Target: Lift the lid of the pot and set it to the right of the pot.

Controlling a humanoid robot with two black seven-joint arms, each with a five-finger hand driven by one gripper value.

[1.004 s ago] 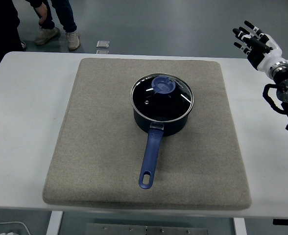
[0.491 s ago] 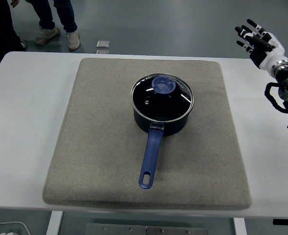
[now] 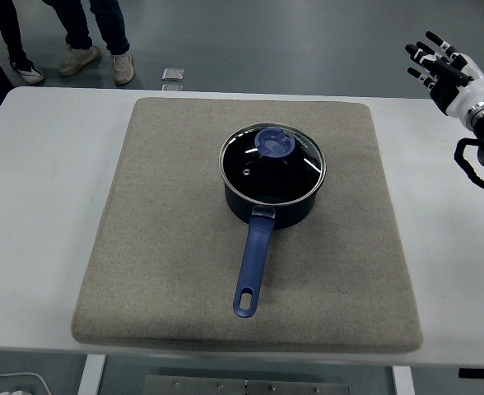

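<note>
**Pot lid seated on pot; right hand raised at far right edge**

The pot lid (image 3: 272, 163) sits closed on the pot (image 3: 272, 202), its metal rim flush with the pot's top edge all round. The lid is dark glass with a blue knob (image 3: 273, 142) positioned toward its far side. The pot is dark blue and stands upright, slightly beyond the centre of a grey-beige mat (image 3: 168, 247). Its blue handle (image 3: 253, 262) extends from the near wall toward the near edge of the counter, angled slightly left, and ends in a hanging loop above the mat. The mat surface to the right of the pot is bare fabric.

The mat lies flat on the white counter (image 3: 44, 189) and covers most of its middle; white margins show on the left and right sides.

The right hand (image 3: 441, 67) is at the upper right of the head view, beyond the mat's right edge and well apart from the pot and the lid. It is white and black, its fingers (image 3: 421, 53) are spread apart and extended, and they hold nothing. The black forearm runs down along the right edge of the frame.

Beyond the far edge of the counter, on the grey floor, the legs and shoes of persons (image 3: 94, 37) show at the upper left. A small pale object (image 3: 173, 75) lies on the floor near them.
</note>
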